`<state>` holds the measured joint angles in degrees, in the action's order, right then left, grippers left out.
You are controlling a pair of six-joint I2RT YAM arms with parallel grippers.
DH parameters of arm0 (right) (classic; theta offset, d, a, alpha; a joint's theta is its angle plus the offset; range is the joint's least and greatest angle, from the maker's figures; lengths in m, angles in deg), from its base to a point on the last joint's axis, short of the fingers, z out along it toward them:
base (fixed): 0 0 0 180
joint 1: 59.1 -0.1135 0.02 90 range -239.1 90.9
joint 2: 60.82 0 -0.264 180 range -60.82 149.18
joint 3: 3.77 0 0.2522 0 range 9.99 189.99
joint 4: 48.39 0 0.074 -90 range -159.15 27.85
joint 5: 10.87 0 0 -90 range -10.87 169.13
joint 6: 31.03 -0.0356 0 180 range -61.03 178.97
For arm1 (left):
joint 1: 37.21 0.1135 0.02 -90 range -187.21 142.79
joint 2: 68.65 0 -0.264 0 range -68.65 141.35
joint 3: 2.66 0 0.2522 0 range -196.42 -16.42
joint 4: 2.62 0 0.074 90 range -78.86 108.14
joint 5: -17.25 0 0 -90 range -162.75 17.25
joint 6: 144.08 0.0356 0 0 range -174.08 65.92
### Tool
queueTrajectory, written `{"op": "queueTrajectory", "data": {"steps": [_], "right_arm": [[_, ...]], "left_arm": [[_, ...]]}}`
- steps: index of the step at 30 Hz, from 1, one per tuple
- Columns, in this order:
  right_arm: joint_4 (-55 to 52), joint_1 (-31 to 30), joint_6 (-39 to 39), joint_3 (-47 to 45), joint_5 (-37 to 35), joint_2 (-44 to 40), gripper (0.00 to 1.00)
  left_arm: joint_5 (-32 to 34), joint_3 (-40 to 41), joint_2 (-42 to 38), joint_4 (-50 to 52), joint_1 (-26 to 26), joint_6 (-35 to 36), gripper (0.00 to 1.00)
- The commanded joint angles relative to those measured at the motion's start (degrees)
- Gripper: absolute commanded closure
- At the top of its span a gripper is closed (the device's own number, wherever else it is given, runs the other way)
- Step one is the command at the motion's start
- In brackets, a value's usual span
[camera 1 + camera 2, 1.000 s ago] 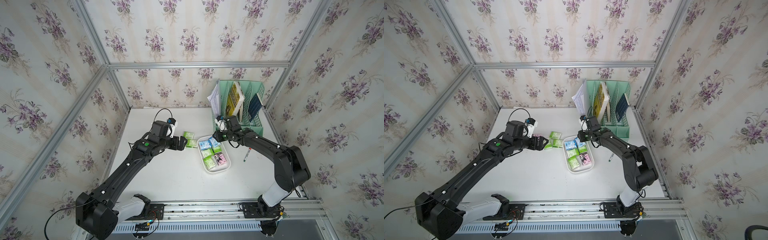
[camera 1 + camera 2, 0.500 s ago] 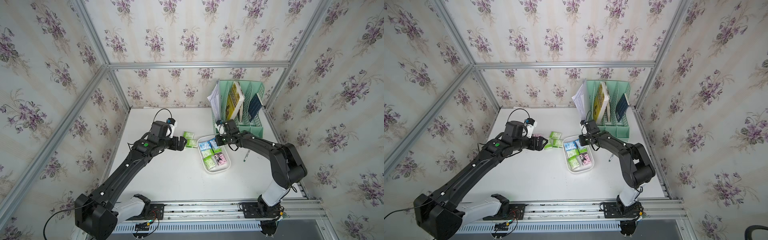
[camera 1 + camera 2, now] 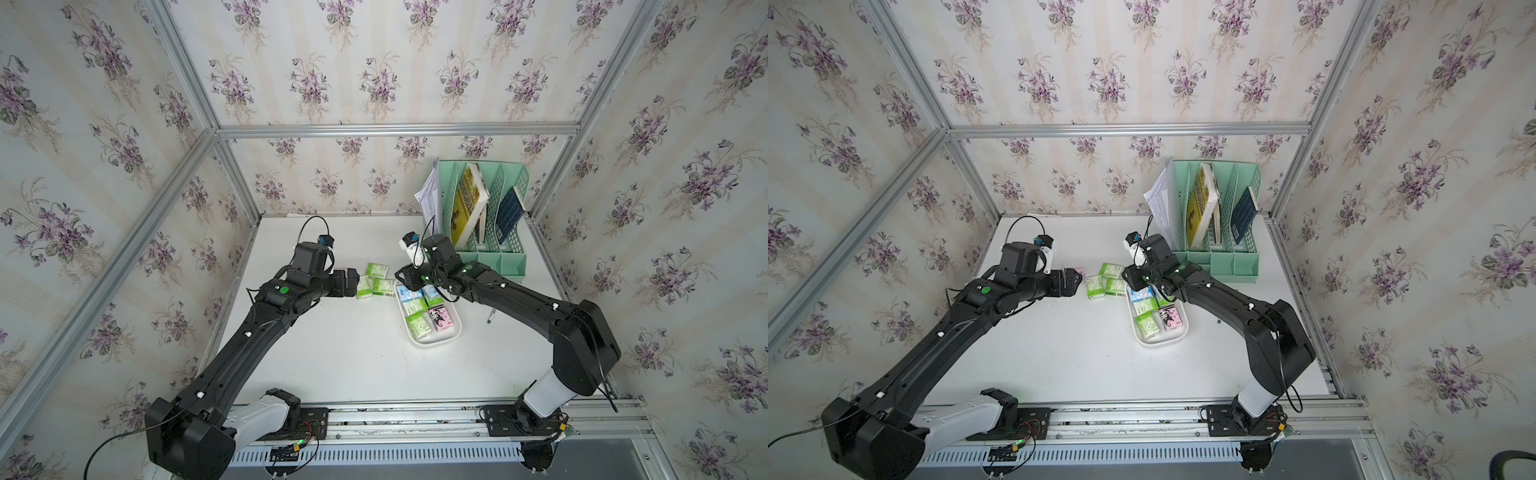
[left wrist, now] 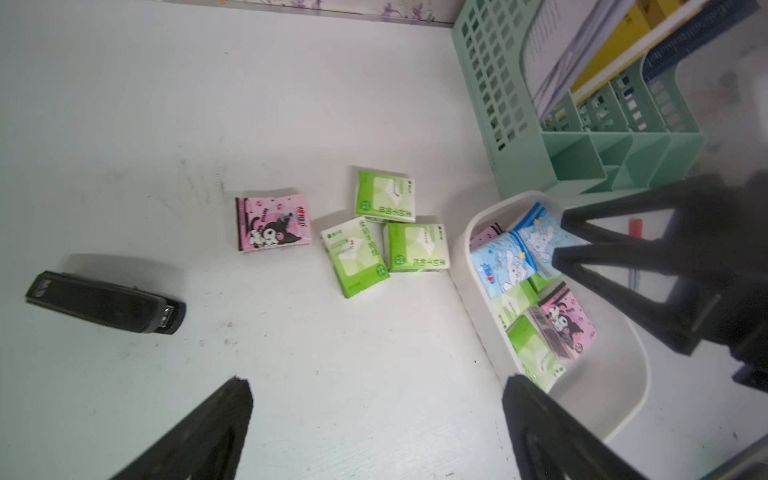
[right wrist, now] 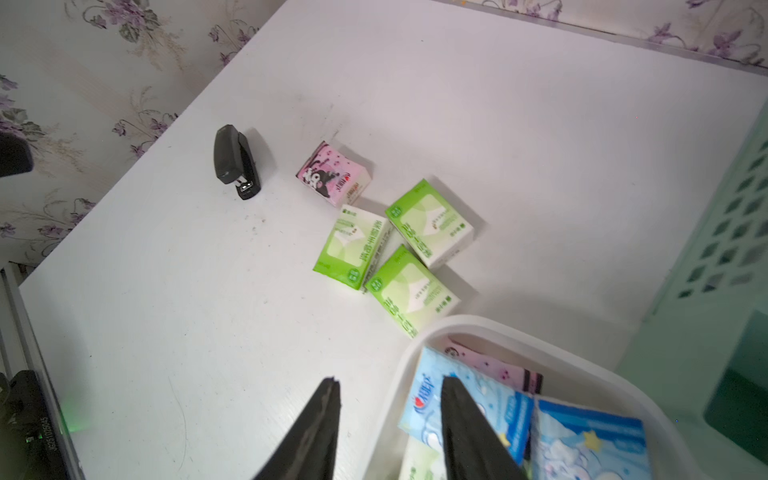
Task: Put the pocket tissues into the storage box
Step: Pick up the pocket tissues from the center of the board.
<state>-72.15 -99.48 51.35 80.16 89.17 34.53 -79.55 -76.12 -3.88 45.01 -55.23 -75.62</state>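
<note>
**Q:** How far along is the packing?

**A:** Past the halfway mark, by my judgement. Most of the pocket tissues (image 5: 419, 286) lie inside the storage box (image 5: 490, 322). Four are outside it on the white table (image 4: 166, 124).

**Q:** Where is the box?

**A:** Its far end sits directly under the right gripper (image 5: 389, 379). One finger is above a pack inside and the other is just outside the rim.

**Q:** Is either gripper carrying anything?

**A:** No. The right gripper's fingers stand partly apart with nothing between them. The left gripper (image 4: 376, 380) is spread wide and also empty.

**Q:** Count the packs outside the box.

**A:** Three green-white packs (image 4: 361, 257) are clustered and touching, just ahead of the left gripper's fingertips. They lie between it and the right gripper. One pink pack (image 4: 272, 222) lies just beside them, on the side away from the box.

**Q:** And inside?

**A:** Two light blue packs (image 4: 505, 266) are under the right gripper. There are two pink packs (image 4: 567, 324), one of them mostly hidden beneath a blue one. At least three more are green-white. That makes seven showing, and I cannot tell whether others lie underneath.

**Q:** Anything else nearby?

**A:** One black stapler (image 4: 104, 301) lies off to the left gripper's side, away from the box. One mint green file organizer (image 4: 582, 158) holding books stands beyond the right gripper.

**Q:** What is left?

**A:** Those four loose packs need moving into the box.
</note>
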Motion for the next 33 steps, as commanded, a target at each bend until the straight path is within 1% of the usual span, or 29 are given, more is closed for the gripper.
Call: {"op": "queueTrajectory", "data": {"steps": [1,4,8,13,16,20,22,24,28,33], "right_arm": [[2.64,-2.54,-2.66,2.69,1.46,3.43,0.48],[3.19,-5.05,-3.96,7.37,0.77,9.13,0.42],[-0.48,-6.83,-5.17,17.61,-0.67,19.08,0.39],[-6.41,-9.16,-5.89,31.13,-8.62,29.86,0.35],[-11.36,-9.87,-6.64,39.12,-11.87,35.62,0.34],[-17.85,-10.72,-7.37,46.81,-16.02,41.19,0.33],[-20.25,-11.07,-8.12,48.47,-18.30,42.85,0.33],[-20.64,-11.10,-8.96,47.71,-19.31,43.08,0.33],[-20.21,-11.10,-9.64,46.07,-19.07,42.99,0.31],[-20.19,-11.08,-9.85,46.11,-18.25,43.59,0.30]], "left_arm": [[0.90,1.59,-2.40,1.68,5.02,-3.10,0.01],[-1.53,2.91,-4.92,2.46,10.50,-3.09,0.01],[-2.88,3.35,-7.05,4.68,14.33,-2.03,0.01],[-3.88,4.31,-8.94,5.87,15.56,-1.41,0.01],[-4.56,4.24,-9.62,6.87,15.65,-1.30,0.01],[-5.77,4.59,-10.28,7.07,15.65,-1.68,0.01],[-6.49,4.76,-10.04,6.88,15.64,-2.04,0.01],[-7.14,4.85,-9.71,6.66,15.65,-2.39,0.01],[-7.90,5.19,-9.49,6.06,15.65,-3.00,0.01],[-8.14,5.65,-9.88,6.01,15.69,-3.29,0.01]]}}
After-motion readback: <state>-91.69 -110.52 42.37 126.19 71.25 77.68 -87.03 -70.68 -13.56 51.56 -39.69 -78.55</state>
